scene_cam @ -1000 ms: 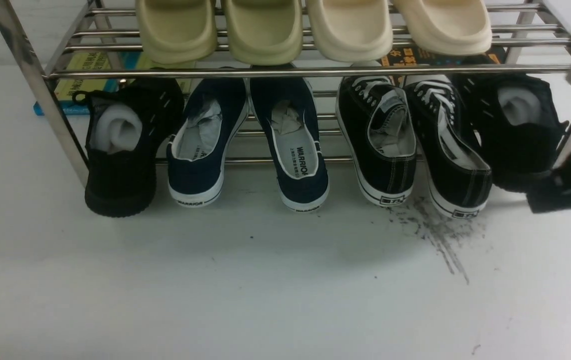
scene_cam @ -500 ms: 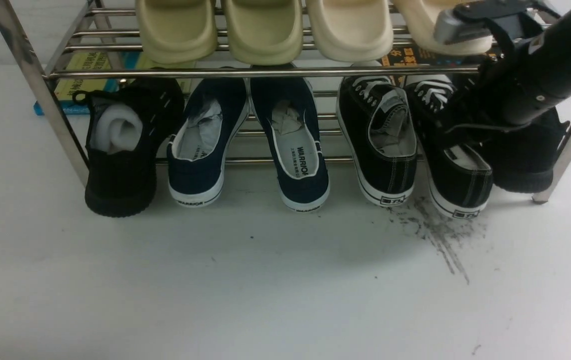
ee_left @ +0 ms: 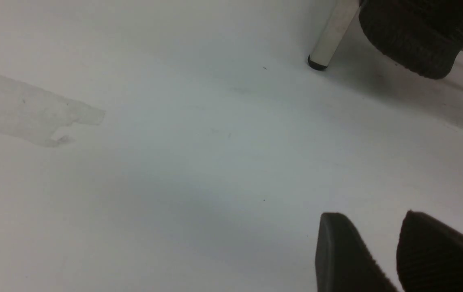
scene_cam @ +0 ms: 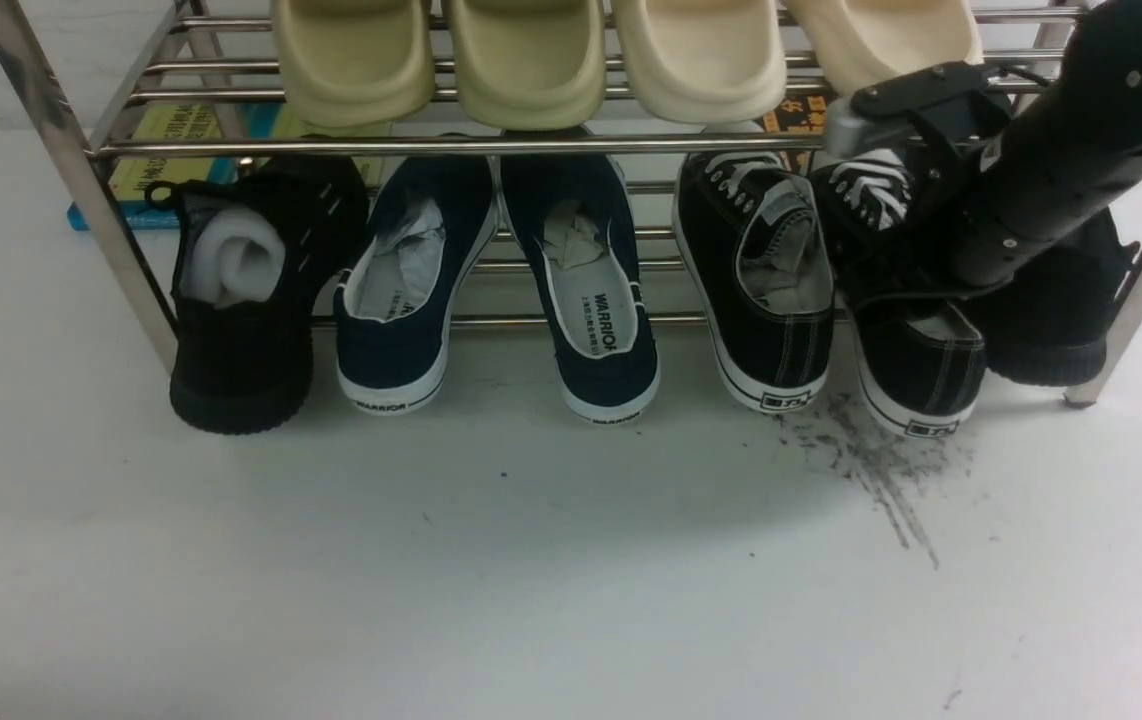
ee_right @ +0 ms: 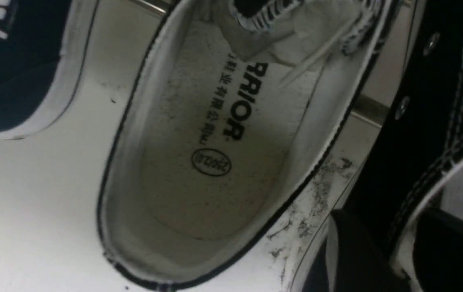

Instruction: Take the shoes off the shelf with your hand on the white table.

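From the front, I see the right black robot tool reaching in at the right-hand sneaker of the black canvas lace-up pair with white laces and white-trimmed soles, covering part of its side and opening. The pair's other sneaker sits just to the left of the tool. Both are on the lower level of the shiny chrome rack of thin rods. Further left of the tool are two navy canvas slip-ons with white-trimmed soles, then a black knit shoe with white stuffing. A second black knit shoe lies to the tool's right, partly hidden by the arm. Green and cream clogs sit above the tool's level. The broad white surface has a dark scuff near the sneakers' heels.

In the left wrist view, the left tool is empty, its black fingers parted over the white surface. Well apart from it are a rack foot and a dark shoe sole.

In the right wrist view, the right tool's fingers stand apart, with one sneaker's collar edge between them; I can't tell whether they press on it. The other sneaker's pale insole shows beside the tool, and a navy slip-on lies beyond.
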### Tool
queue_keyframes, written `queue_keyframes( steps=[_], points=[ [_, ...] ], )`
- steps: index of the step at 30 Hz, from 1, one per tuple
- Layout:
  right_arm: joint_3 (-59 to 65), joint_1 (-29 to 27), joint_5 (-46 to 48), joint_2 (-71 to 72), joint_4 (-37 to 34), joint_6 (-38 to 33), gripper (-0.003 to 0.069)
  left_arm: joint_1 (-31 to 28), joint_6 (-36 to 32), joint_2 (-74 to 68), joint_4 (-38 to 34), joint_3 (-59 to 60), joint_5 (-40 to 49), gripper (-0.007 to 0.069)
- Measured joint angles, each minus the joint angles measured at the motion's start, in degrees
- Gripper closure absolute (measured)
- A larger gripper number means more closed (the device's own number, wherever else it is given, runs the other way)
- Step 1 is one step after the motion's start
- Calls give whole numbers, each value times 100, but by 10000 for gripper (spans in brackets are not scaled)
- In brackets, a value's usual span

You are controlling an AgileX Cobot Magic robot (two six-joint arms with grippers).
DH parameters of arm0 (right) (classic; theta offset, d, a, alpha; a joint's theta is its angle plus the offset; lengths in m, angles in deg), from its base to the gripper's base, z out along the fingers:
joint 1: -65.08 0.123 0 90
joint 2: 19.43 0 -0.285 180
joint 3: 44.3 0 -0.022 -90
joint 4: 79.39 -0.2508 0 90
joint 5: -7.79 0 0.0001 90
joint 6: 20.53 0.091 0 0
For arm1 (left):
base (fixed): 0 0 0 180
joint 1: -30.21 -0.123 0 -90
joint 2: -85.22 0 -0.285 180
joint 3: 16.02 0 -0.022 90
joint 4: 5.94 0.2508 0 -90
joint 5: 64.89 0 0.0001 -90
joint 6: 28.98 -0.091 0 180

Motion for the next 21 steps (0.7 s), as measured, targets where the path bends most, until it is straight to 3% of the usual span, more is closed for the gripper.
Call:
queue_keyframes(
  steps=[5, 9, 15, 21],
  points=[
    [-5, 0, -34, -33, 62, 120, 517, 0, 0, 0, 0, 0, 0, 385],
    [-5, 0, 76, 73, 115, 228, 656, 0, 0, 0, 0, 0, 0, 385],
    [-5, 0, 827, 622, 285, 546, 659, 0, 0, 0, 0, 0, 0, 385],
    [0, 0, 1661, 1358, -24, 667, 657, 0, 0, 0, 0, 0, 0, 385]
  ],
)
